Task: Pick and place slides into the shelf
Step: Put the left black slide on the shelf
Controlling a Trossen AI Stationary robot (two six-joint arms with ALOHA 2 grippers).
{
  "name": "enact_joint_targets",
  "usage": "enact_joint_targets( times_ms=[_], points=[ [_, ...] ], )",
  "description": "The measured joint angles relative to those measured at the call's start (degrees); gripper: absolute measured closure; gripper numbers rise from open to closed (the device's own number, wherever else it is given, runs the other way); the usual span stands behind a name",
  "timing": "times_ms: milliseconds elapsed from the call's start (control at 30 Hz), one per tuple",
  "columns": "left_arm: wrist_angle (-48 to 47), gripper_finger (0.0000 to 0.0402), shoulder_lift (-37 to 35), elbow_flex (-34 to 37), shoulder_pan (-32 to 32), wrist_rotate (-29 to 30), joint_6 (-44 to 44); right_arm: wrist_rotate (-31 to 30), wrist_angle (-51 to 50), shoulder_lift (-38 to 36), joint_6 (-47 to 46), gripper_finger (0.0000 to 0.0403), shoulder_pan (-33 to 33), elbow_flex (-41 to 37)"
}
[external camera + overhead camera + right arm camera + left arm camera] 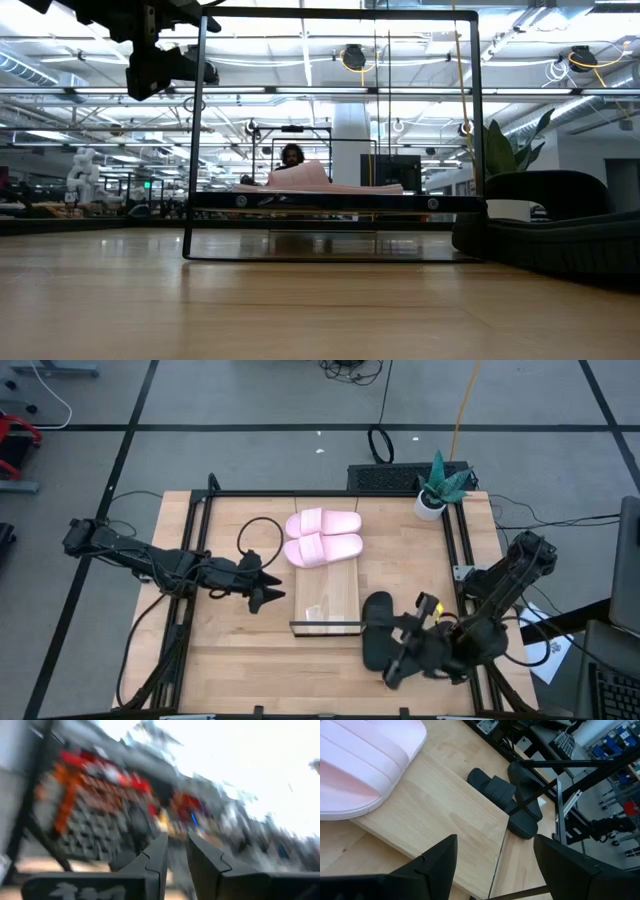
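the right claw (pixel 392 672) sits at the near right part of the counter (pixel 230 670), high above the black slides (pixel 377 628). its fingers (pixel 152 860) stand close together with only a narrow gap showing between them in the right wrist view, and nothing is seen pinched there; they do not touch a slide. the two black slides lie on the counter just beside the near right corner of the shelf (pixel 335 600), one partly over the other in the left wrist view (pixel 512 795).

the left claw (pixel 272 592) hovers on the left side of the counter, just beside the shelf's left edge, its fingers (pixel 435 865) spread wide and empty, pointing across the light wood planks.

the shelf runs from the middle of the counter towards the far side, with a thin black wire frame (pixel 330 135) at its near end.

the pink slides (pixel 322 537) rest side by side on the far end of the shelf, touching each other, lying crosswise on the planks.

a small potted plant (pixel 440 485) stands at the far right corner of the counter, well apart from the slides.
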State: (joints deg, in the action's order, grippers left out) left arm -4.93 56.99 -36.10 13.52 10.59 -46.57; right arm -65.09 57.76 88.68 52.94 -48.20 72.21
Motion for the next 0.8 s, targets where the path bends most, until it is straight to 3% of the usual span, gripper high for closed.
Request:
enact_joint_targets(
  times_ms=[133,267,367,500,567,667,800],
  points=[
    [0.0,0.0144,0.0,0.0,0.0,0.0,-0.6,16.9,0.3,-0.1,12.5,0.0344,0.6,6.5],
    [0.1,0.0144,0.0,0.0,0.0,-0.1,-2.0,28.2,-3.7,-0.1,24.5,0.0344,0.9,14.9],
    [0.1,0.0144,0.0,0.0,0.1,-0.7,-2.0,34.1,-18.8,-0.2,24.9,0.0344,1.9,23.7],
    [0.1,0.0144,0.0,0.0,0.1,-1.1,-1.8,38.3,-46.0,1.2,14.3,0.0344,5.1,38.6],
    [0.1,0.0144,0.0,0.0,0.1,-1.1,-1.8,35.6,-54.6,2.8,9.5,0.0344,7.2,45.2],
    [0.0,0.0144,0.0,0.0,0.1,-1.2,-1.7,26.3,-63.1,5.6,8.4,0.0344,9.7,52.4],
    [0.0,0.0144,0.0,0.0,0.1,-1.2,-1.6,7.4,-67.1,8.7,16.3,0.0344,11.6,55.3]
  ],
)
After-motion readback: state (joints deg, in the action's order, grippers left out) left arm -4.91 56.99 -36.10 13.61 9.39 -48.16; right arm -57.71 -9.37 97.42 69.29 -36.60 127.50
